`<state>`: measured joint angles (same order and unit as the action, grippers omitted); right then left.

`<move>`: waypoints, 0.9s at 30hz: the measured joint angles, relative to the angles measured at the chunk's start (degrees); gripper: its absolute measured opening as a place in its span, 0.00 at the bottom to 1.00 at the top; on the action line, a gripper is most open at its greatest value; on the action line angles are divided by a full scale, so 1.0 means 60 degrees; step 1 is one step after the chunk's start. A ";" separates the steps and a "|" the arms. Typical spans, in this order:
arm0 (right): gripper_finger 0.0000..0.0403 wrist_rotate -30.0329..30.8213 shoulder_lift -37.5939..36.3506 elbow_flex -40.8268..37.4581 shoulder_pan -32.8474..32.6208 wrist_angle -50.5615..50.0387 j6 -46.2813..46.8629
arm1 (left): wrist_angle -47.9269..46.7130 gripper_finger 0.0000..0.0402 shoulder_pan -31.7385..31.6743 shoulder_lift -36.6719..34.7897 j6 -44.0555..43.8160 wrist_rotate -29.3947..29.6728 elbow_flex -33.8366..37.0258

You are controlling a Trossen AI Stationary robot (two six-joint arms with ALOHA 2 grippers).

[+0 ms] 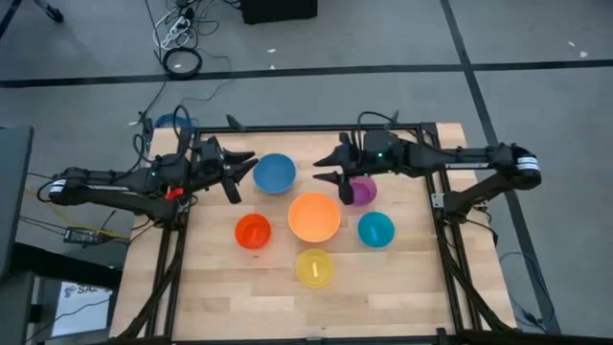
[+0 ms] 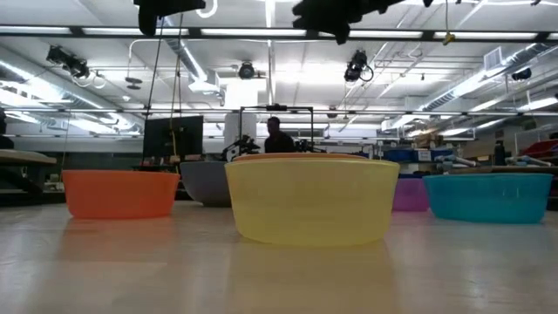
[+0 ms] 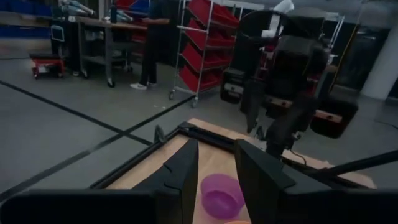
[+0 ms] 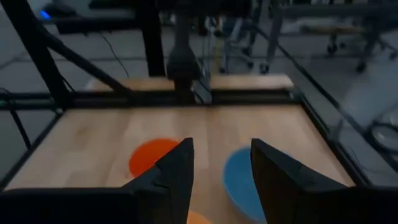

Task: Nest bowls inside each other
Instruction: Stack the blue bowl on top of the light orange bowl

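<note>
Six bowls stand separately on their bases on the wooden table (image 1: 402, 287): blue (image 1: 274, 173), purple (image 1: 361, 191), the large orange one (image 1: 314, 218), red-orange (image 1: 253, 231), teal (image 1: 375, 229) and yellow (image 1: 314, 267). My left gripper (image 1: 243, 176) hovers open above the table, just left of the blue bowl, pointing level toward the right. My right gripper (image 1: 325, 165) hovers open between the blue and purple bowls, pointing left and slightly down. Neither has anything between its fingers. In the left wrist view the purple bowl (image 3: 221, 193) shows between the fingers, far below them.
A black metal frame (image 1: 287, 128) edges the table's far side and runs down both sides. The arms reach in from left and right over the far half. Bare wood lies along the near edge. A person (image 2: 277, 135) stands in the room beyond the table.
</note>
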<state>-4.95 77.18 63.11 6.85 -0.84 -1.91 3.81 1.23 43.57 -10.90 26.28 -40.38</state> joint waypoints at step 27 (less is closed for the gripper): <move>0.35 0.3120 0.0722 0.0414 -0.0148 0.1505 0.1159 | -0.1961 0.29 -0.0005 0.0593 0.0480 0.0960 -0.0237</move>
<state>13.78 81.52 65.60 5.96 8.19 5.05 -7.96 1.20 47.13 -8.02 32.04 -41.80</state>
